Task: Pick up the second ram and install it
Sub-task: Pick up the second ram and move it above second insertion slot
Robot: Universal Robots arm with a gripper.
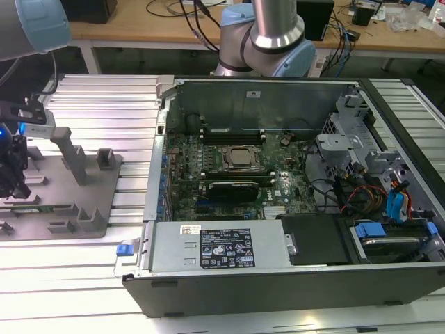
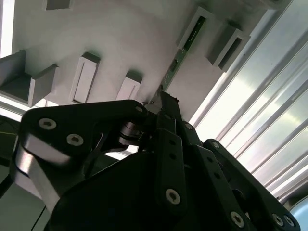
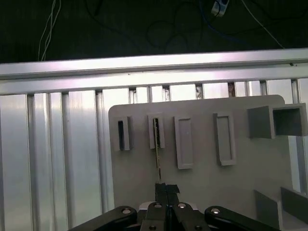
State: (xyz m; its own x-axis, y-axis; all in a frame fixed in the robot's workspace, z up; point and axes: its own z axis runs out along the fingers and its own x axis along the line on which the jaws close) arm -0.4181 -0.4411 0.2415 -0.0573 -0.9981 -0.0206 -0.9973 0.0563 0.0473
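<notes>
The second ram (image 3: 157, 144) is a thin green stick standing on its edge in a slot of the grey tray (image 3: 202, 183). In both wrist views its near end runs in between my black fingertips, and my gripper (image 3: 167, 186) is shut on that end. The second wrist view has the ram (image 2: 179, 57) leading from a slot block down to the gripper (image 2: 166, 98). In the exterior view my gripper (image 1: 15, 186) hangs over the tray (image 1: 69, 202) at the far left. The ram (image 1: 31, 207) lies low on the tray beside it.
A tall grey post (image 1: 69, 154) and several small slot blocks stand on the tray. To the exterior view's right lies the open computer case (image 1: 278, 90), with its motherboard, silver processor (image 1: 240, 158) and long memory slots (image 1: 229, 132). Ribbed aluminium table (image 1: 104, 104) surrounds both.
</notes>
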